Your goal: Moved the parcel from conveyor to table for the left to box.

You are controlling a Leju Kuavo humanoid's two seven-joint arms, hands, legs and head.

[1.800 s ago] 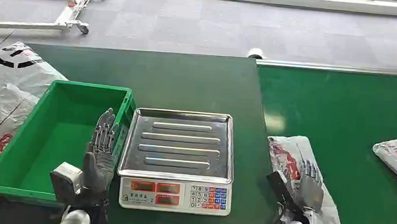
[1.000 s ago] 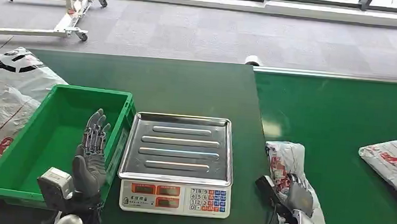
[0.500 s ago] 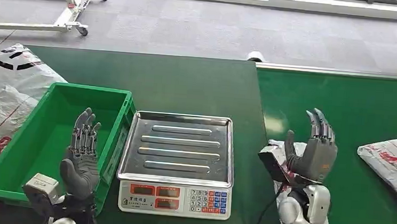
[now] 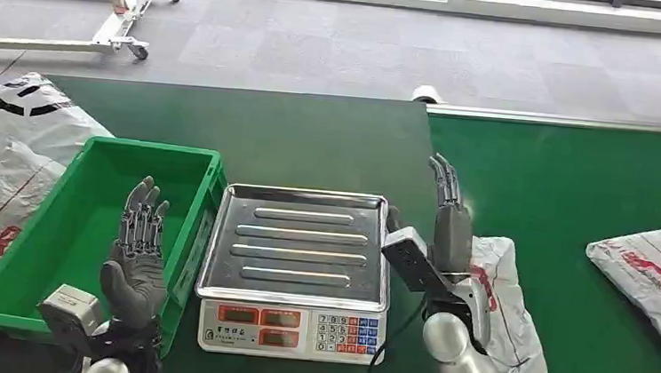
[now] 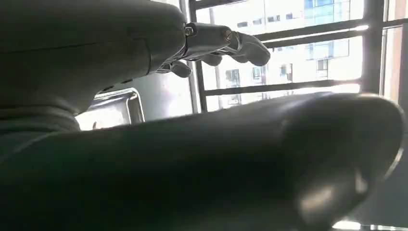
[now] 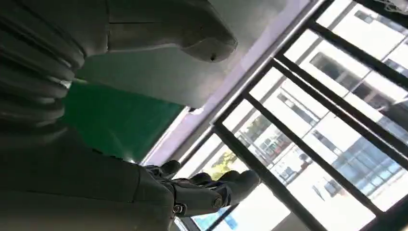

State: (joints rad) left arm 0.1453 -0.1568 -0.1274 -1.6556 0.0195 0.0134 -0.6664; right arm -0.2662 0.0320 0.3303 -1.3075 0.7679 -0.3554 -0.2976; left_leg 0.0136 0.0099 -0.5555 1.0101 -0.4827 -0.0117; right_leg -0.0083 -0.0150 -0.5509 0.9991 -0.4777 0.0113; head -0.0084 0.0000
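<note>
While scale (image 4: 297,246) separates bin (image 4: 84,221) and parcel (image 4: 501,298).

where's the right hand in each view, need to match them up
Head view: right hand raised, empty, between scale and parcel.
Right wrist view: right hand along the lower edge, fingers toward windows.
Left wrist view: cannot tell.
Shared landmark: green belt.

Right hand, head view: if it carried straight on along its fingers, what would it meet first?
Probably nothing: the right hand stands open, fingers up and away over the table; depth is unclear.
</note>
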